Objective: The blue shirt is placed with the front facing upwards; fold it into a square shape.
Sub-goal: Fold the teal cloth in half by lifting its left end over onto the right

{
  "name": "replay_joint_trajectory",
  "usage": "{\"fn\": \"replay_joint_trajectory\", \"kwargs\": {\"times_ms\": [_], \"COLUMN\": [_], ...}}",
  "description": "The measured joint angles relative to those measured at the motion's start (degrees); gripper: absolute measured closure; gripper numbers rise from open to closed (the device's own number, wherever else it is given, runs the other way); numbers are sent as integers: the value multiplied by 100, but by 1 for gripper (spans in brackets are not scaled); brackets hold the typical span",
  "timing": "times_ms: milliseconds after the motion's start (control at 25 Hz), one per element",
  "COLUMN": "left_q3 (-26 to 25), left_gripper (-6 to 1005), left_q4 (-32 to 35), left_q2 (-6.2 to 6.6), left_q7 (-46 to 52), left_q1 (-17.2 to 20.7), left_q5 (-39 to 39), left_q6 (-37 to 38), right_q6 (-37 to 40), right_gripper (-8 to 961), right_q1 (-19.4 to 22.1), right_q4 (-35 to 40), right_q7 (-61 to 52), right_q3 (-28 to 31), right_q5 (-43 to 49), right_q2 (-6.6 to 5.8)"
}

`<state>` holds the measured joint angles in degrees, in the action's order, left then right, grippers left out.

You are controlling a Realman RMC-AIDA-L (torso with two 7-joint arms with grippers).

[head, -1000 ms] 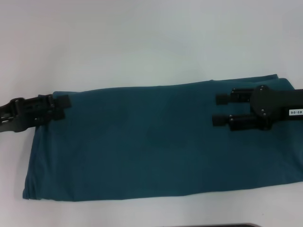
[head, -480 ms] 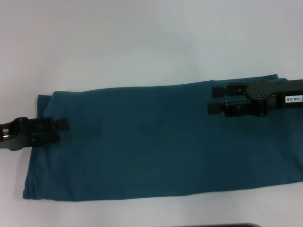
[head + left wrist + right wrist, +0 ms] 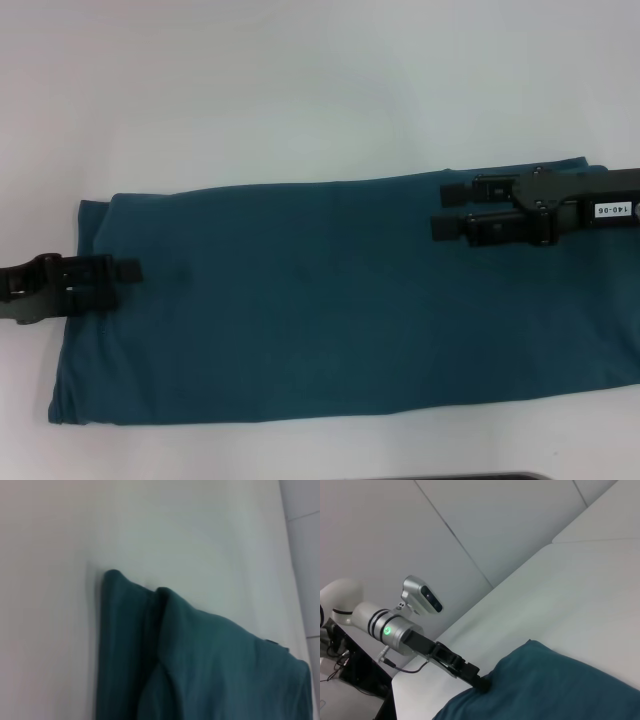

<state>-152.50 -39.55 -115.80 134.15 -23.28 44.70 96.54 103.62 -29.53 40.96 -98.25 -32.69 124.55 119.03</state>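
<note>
**Operator:** Where is the shirt lying?

**Observer:** You have the blue shirt (image 3: 340,300) spread flat on the white table (image 3: 300,90), already folded into a long band that runs across the head view from left to right. Its plain side faces up; you see no lettering. The left end shows a second layer poking out at the far corner, and the left wrist view shows those stacked layers (image 3: 165,650) with a ridge between them.

**Operator:** And my left gripper?

**Observer:** Your left gripper (image 3: 128,270) sits at the shirt's left edge, about halfway along that short side, pointing inward over the cloth. From the head view only one dark fingertip shows clearly, but the jaws stand wide apart; you cannot tell whether they have cloth between them. The right wrist view shows the same gripper (image 3: 481,684) tip meeting the edge of the fabric, its silver arm behind it.

**Operator:** The right one?

**Observer:** Your right gripper (image 3: 450,207) hangs over the far right part of the shirt, near the far edge, pointing left. Its two fingers (image 3: 462,226) lie parallel with a clear strip of blue visible between them, so the jaws stand apart and hold nothing.
</note>
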Motion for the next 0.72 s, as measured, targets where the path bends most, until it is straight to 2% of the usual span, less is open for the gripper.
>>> {"fn": "replay_joint_trajectory", "kwargs": {"times_ms": [400, 720], "left_q3": [1, -204], "left_gripper": [248, 248], "left_q4": [82, -65], "left_q2": [-46, 46], "left_q7": [69, 74], "left_q1": [-140, -88], "left_q5": [-277, -181], "left_q6": [-243, 245], "right_q6": [-1, -4], "right_gripper": [146, 146], "right_q1": [-3, -8], "right_q4": [-1, -4], "right_q7": [-12, -11], "right_q3": [0, 14], "right_q5": [-2, -21], "right_q2": [21, 27]}}
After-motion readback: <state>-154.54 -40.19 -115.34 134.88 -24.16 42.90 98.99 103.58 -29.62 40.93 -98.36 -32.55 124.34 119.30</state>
